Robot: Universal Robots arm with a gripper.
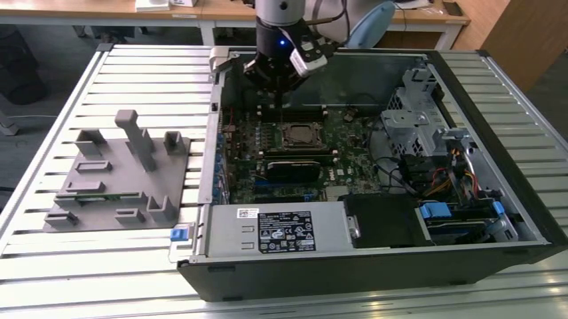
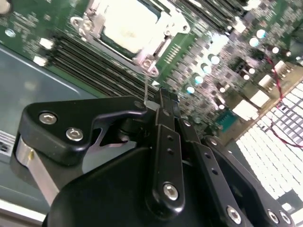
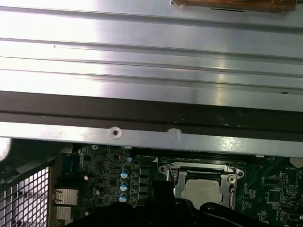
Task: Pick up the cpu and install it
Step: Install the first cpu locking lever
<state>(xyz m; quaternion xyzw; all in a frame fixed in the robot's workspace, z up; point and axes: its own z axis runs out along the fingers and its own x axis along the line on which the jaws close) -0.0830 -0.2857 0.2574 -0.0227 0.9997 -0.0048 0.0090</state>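
Slatted table (image 1: 133, 66) carries the open PC case (image 1: 497, 153). Gripper (image 1: 277, 90) hangs above the motherboard socket (image 1: 297, 135), fingers pressed together, nothing held. cpu (image 2: 127, 23) already sits in that socket; judging by that, keep any contact vertical and light.

Open PC case (image 1: 497, 166) lies on the slatted metal table (image 1: 133, 73), motherboard (image 1: 293, 153) exposed. Gripper (image 1: 282, 90) hangs just above the CPU socket (image 1: 298, 135). Grey fixture plate (image 1: 120, 176) sits at the exterior view's left, beside the case.
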